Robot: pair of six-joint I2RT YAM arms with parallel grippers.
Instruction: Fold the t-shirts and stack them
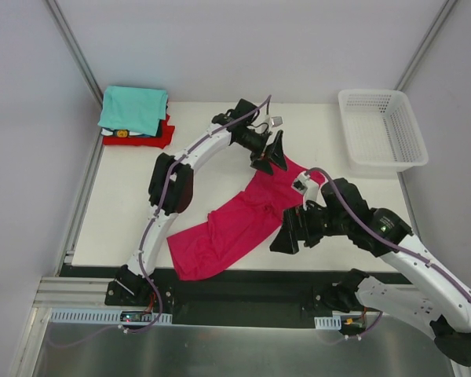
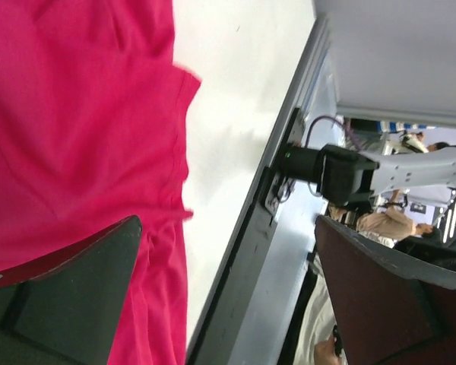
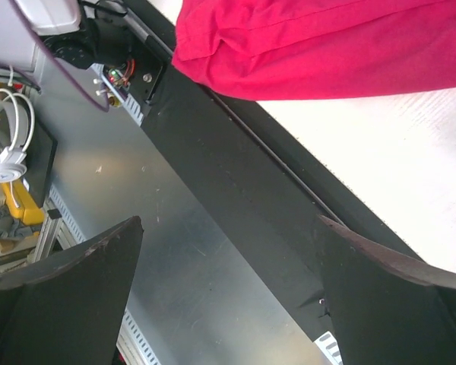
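The left gripper (image 1: 272, 157) and right gripper (image 1: 287, 232) hung wide open and empty beside a crumpled magenta t-shirt (image 1: 235, 228) sprawled across the middle of the tabletop (image 1: 122, 212), while the folded t-shirts (image 1: 135, 116) sat stacked at its far-left corner.

The top camera looked down from above and behind the arms (image 1: 195, 149), far enough back to take in the whole surface (image 1: 118, 212). The left wrist camera sat close over the shirt (image 2: 76, 137), facing the surface's near edge. The right wrist camera looked steeply down at that edge from close by. All three showed the shirt.
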